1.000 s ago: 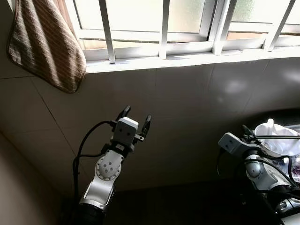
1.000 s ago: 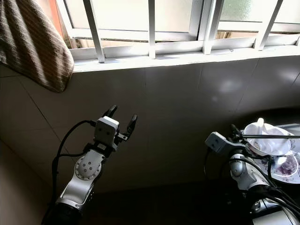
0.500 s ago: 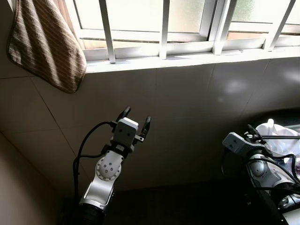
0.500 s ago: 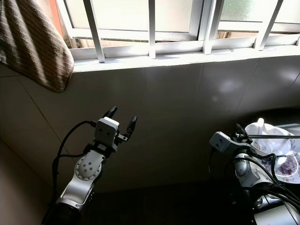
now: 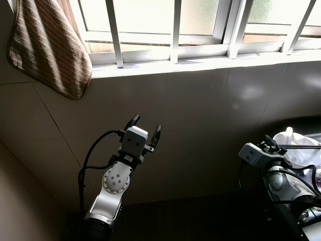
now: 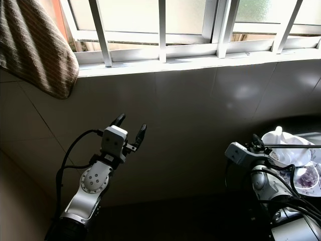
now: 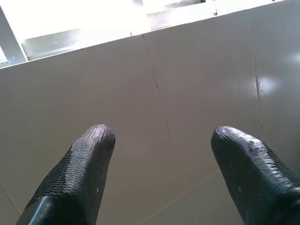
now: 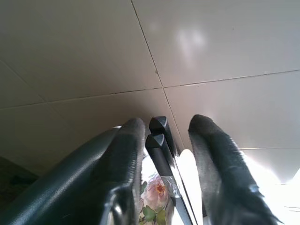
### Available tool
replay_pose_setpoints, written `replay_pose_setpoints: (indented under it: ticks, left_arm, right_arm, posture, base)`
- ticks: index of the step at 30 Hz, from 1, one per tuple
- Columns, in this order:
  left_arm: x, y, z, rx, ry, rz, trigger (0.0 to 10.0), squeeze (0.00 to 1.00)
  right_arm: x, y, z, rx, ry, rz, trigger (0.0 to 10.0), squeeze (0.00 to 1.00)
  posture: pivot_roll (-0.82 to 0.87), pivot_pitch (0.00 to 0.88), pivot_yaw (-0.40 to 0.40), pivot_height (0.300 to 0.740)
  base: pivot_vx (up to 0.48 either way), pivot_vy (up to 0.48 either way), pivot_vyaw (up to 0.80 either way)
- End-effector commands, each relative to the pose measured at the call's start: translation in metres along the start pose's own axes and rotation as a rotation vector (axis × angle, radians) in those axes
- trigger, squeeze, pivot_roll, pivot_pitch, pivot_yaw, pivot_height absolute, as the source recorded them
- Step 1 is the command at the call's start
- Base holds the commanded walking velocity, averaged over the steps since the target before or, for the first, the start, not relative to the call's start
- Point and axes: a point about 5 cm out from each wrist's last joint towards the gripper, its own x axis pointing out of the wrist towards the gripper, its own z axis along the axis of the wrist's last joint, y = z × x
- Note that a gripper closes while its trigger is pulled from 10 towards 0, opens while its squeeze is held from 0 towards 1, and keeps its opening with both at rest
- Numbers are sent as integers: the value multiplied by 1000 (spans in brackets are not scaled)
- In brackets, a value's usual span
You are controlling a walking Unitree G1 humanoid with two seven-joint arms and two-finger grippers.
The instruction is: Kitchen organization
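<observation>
- Right wrist view: my right gripper (image 8: pixel 164 140), fingers spread, straddles two black handles (image 8: pixel 159 140) above a floral dish (image 8: pixel 157 194).
- Handles look stiff, slippery; I'd pinch mid-shaft.
- Left gripper (image 5: pixel 144 129) is spread, empty, facing wall tiles (image 5: pixel 210 115).

My left gripper (image 5: pixel 144 129) points up at the tiled wall (image 5: pixel 200 130) straight ahead of it, its two fingers apart with bare wall between them. Above it runs the window sill (image 5: pixel 200 64), with the window bars (image 5: pixel 175 30) standing on the sill. A towel (image 5: pixel 47 47) hangs up and to its left, over the sill's end. My right gripper (image 8: pixel 164 140) is well off to the right, before the same wall. Just beyond its fingertips lie two rod ends (image 8: pixel 158 136), and a heap of dishes (image 6: pixel 293 155) sits close on its right.
</observation>
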Motion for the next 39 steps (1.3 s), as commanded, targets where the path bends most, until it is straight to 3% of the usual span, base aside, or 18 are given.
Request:
replay_pose_setpoints:
  ticks: [1,9,21,26,34,39]
  left_arm:
    - [1,1,-1,14,2,1,10000,0]
    - [0,1,-2,14,8,2,10000,0]
    - [-1,-3,-6,4,25,-1,10000,0]
    - [-1,-5,-7,-6,28,2,10000,0]
    - [-1,-8,-8,-14,28,2,10000,0]
    - [-1,-8,-9,-14,29,4,10000,0]
  right_arm:
    - [1,-6,-4,-28,5,-16,0,0]
    - [0,-5,-7,-79,23,-17,0,0]
    - [-1,1,-4,-282,-18,-7,0,0]
    - [2,-14,-2,-362,-55,-87,0,0]
    - [6,-37,7,-337,-105,-233,0,0]
    - [10,-50,30,-295,-191,-281,0,0]
  posture:
    - [38,0,29,740]
    - [38,0,29,740]
    - [27,0,25,740]
    - [15,0,20,740]
    - [8,0,15,740]
    - [5,0,18,740]
  base:
    - [0,0,0]
    - [0,0,0]
    - [0,0,0]
    - [0,0,0]
    - [0,0,0]
    - [0,0,0]
